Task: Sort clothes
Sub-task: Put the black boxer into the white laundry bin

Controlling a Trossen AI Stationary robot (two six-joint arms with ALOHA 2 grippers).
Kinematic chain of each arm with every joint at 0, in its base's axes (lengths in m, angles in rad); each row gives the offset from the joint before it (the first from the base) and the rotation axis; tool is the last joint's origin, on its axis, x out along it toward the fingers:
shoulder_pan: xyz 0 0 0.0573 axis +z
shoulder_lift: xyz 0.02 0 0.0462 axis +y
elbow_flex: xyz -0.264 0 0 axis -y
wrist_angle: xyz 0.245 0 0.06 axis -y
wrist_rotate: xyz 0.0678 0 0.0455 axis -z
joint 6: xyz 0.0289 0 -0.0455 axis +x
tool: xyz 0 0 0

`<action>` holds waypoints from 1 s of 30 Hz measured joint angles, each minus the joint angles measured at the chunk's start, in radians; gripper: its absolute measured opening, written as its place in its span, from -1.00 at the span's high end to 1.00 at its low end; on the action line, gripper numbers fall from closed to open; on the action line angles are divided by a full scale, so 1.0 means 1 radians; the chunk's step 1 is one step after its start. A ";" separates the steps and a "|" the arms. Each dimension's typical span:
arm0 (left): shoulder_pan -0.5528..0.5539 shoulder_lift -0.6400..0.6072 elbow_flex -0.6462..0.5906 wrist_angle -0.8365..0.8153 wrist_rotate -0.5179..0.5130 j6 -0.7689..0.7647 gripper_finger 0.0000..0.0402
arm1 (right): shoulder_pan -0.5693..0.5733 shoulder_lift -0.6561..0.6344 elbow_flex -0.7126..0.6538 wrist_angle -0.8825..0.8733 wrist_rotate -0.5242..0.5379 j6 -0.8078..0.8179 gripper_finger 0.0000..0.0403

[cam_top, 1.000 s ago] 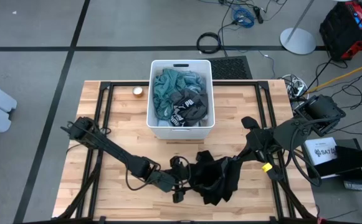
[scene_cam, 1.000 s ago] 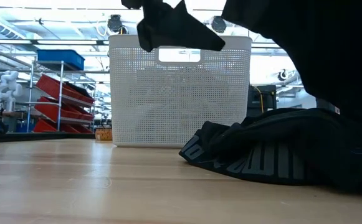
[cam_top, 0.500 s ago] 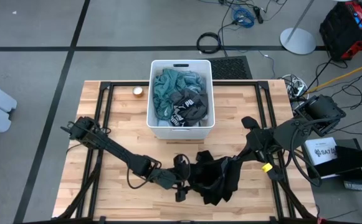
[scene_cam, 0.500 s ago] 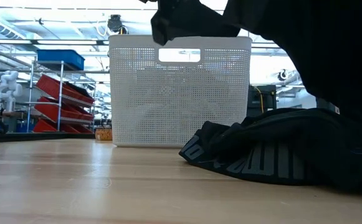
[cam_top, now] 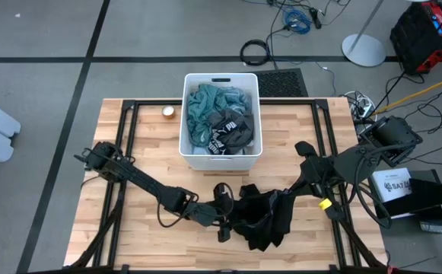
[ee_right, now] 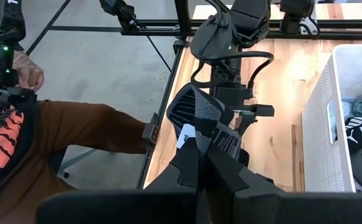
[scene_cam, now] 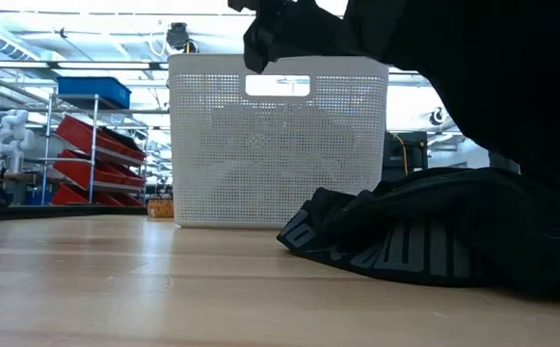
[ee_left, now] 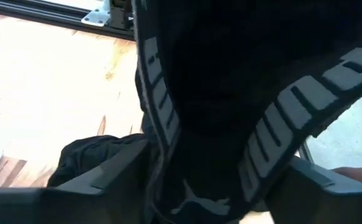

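Note:
A black garment (cam_top: 262,217) with a grey lettered waistband (ee_left: 157,106) lies heaped near the table's front edge; one part rises to my right gripper (cam_top: 306,158), which is shut on it above the table's right half. My left gripper (cam_top: 222,219) reaches in from the left, open, its two fingers (ee_left: 121,171) standing wide on either side of the garment's waistband. The white bin (cam_top: 221,76) at the far middle holds a teal piece (cam_top: 204,110) and a black lettered piece (cam_top: 232,129). My left gripper has the black garment's waistband between its open fingers; I cannot tell whether they touch it. My right gripper pinches a fold of black cloth with a grey mesh patch and a white label (ee_right: 199,124) between its two shut fingers. The garment hangs below it, lower part (scene_cam: 405,241) on the table.
A small round object (cam_top: 168,112) sits left of the bin. A white box (cam_top: 392,183) stands past the table's right edge. A seated person (ee_right: 19,118) shows beside the table in the right wrist view. Bare wood lies at the near left.
My left gripper has swung a little toward the table's right, farther onto the black garment. The garment and my right gripper have kept still.

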State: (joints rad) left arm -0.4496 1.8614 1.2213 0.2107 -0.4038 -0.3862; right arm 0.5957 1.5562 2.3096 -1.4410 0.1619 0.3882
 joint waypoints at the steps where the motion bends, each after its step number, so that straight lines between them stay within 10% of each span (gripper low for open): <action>1: 0.004 0.000 0.000 0.000 0.000 0.000 -0.32 | 0.000 0.000 0.000 0.000 0.000 0.000 0.99; 12: 0.031 0.000 0.000 -0.001 0.088 -0.008 0.90 | 0.000 0.000 0.000 -0.002 0.000 -0.014 0.99; 30: 0.116 -0.066 0.000 -0.007 0.681 -0.735 0.96 | -0.057 0.068 -0.297 -0.129 0.155 -0.039 0.99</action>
State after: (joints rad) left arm -0.3340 1.7959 1.2213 0.2038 0.2767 -1.1212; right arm 0.5385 1.6238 2.0129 -1.5699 0.3168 0.3490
